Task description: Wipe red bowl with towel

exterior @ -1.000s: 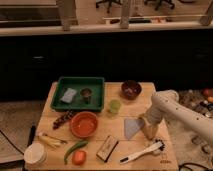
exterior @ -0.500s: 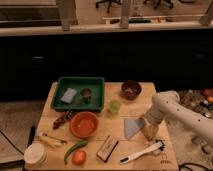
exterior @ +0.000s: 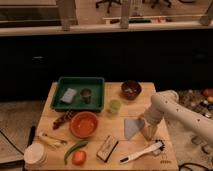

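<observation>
Gripper (exterior: 146, 131) of the white arm, its grasp state impossible to tell, sits low near the bench's right edge touching the flat grey-blue towel (exterior: 132, 127), evidently to collect it for the red-orange bowl (exterior: 83, 124) lying left of centre.

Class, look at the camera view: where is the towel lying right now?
The towel lies flat on the table's right half, between the red bowl and the claw, which is at its right edge.
</observation>
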Controlling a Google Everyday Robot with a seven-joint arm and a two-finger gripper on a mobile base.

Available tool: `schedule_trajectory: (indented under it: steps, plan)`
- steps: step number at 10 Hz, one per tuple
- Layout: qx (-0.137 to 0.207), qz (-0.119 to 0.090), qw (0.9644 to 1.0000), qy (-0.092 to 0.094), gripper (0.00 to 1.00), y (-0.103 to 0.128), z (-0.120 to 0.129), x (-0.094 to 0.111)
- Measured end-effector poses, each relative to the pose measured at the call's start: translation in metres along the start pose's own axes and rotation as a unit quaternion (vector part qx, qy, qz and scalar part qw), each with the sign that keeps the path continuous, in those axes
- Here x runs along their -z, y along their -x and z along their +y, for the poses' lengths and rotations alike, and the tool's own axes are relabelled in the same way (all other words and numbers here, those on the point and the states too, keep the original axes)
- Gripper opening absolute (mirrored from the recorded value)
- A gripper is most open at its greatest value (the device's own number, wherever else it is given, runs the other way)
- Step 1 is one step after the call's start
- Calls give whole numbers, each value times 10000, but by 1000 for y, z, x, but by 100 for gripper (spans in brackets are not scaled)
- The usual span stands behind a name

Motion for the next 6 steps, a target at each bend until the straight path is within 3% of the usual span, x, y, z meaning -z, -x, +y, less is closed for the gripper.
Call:
schedule_trajectory:
  steps: [6]
  plan:
    - [243,-23,9997,-48,78,19,-10,0]
